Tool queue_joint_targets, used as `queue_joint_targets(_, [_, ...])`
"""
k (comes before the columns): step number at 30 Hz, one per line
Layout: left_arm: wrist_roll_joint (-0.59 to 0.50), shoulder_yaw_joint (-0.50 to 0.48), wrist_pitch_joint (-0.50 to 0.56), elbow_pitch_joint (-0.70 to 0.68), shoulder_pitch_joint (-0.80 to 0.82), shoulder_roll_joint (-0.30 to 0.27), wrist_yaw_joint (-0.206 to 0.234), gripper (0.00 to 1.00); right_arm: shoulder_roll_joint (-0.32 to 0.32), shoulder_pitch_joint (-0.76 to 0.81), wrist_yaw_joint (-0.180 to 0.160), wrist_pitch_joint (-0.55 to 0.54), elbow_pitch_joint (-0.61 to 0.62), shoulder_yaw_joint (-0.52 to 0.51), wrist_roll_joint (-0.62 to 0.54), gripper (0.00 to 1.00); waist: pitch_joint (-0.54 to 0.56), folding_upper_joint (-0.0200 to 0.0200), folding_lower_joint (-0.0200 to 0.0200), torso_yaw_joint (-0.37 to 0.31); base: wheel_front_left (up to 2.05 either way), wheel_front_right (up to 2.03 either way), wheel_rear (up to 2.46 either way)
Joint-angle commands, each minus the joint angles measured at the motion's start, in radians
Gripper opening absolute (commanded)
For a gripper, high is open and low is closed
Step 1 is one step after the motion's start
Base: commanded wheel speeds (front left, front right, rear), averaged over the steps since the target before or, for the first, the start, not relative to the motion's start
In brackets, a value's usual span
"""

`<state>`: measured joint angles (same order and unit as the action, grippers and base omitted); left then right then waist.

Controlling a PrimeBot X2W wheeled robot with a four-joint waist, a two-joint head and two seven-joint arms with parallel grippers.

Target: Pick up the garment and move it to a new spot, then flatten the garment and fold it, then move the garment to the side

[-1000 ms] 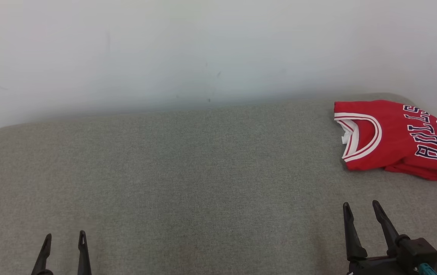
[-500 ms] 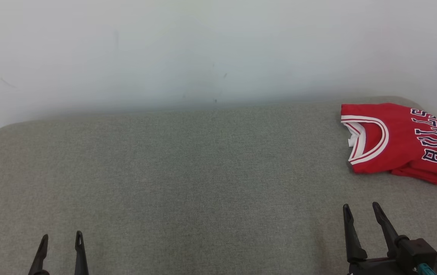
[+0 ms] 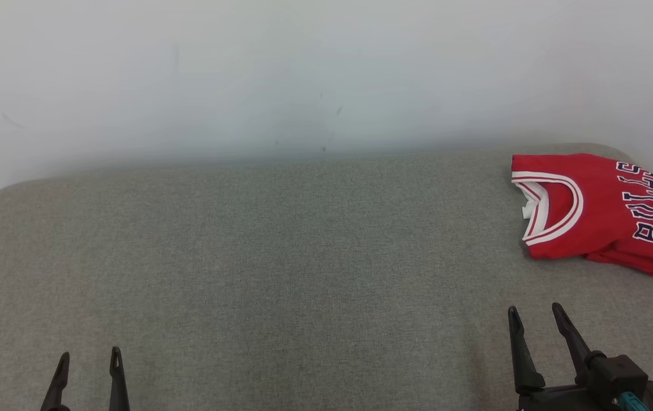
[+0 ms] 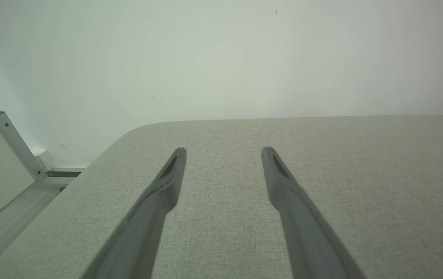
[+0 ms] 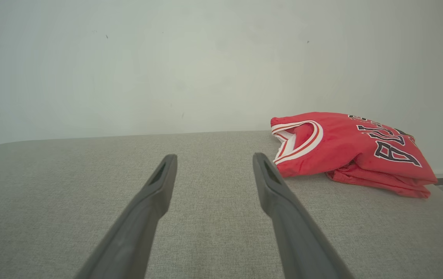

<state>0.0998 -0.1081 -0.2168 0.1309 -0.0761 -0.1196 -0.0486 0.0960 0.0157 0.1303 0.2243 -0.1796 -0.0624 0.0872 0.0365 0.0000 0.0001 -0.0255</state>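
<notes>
**Jersey folded at far right, both claws empty**

Your left claw (image 3: 89, 354) sits low at the left, fingers spread wide, holding nothing. Your right claw (image 3: 534, 309) is likewise wide open and empty. The folded red jersey (image 3: 600, 211) lies beyond it on the grey padded surface (image 3: 303, 257), at the far right corner.

We see our two dark fingers (image 5: 151, 201) come up from the bottom, spread wide apart, with just the gray cloth desk (image 5: 51, 186) between them. A red shirt (image 5: 345, 151) with white trim and dark letters lies folded on the desk, past the right finger and not touching it. Behind it all is a plain pale wall (image 5: 128, 69).
</notes>
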Motion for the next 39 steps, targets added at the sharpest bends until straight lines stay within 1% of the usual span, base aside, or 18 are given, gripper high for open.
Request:
queue_joint_targets(1, [0.004,0.0,0.003,-0.003,-0.008,-0.006,0.004,1.0,0.002,0.0,0.0,-0.001,-0.002,0.002,0.005,1.0,0.0,0.0,-0.0001,0.0,0.0,0.0,0.0])
queue_joint_targets(28, [0.01,0.022,0.015,-0.008,-0.014,-0.03,0.025,1.0,-0.001,0.005,0.0,0.002,-0.012,0.004,0.011,1.0,0.0,0.0,-0.0001,0.007,0.0,0.0,0.0])
queue_joint_targets(29, [0.007,0.022,0.013,-0.006,-0.004,-0.025,0.023,0.0,-0.001,0.0,0.0,-0.003,-0.011,0.002,0.002,0.0,0.0,0.0,0.0,0.007,0.0,0.0,0.0])
queue_joint_targets(34, [0.025,0.021,0.024,0.038,-0.002,-0.009,0.021,0.0,-0.006,0.01,0.0,-0.012,-0.052,-0.002,0.02,0.0,0.0,0.0,0.0,0.007,0.0,0.0,0.0])
queue_joint_targets(39, [0.149,0.011,0.057,0.051,0.02,-0.003,0.012,0.0,-0.009,-0.005,0.0,-0.045,-0.057,-0.011,0.146,0.0,-0.002,0.0,0.0,0.008,0.0,0.0,0.0])
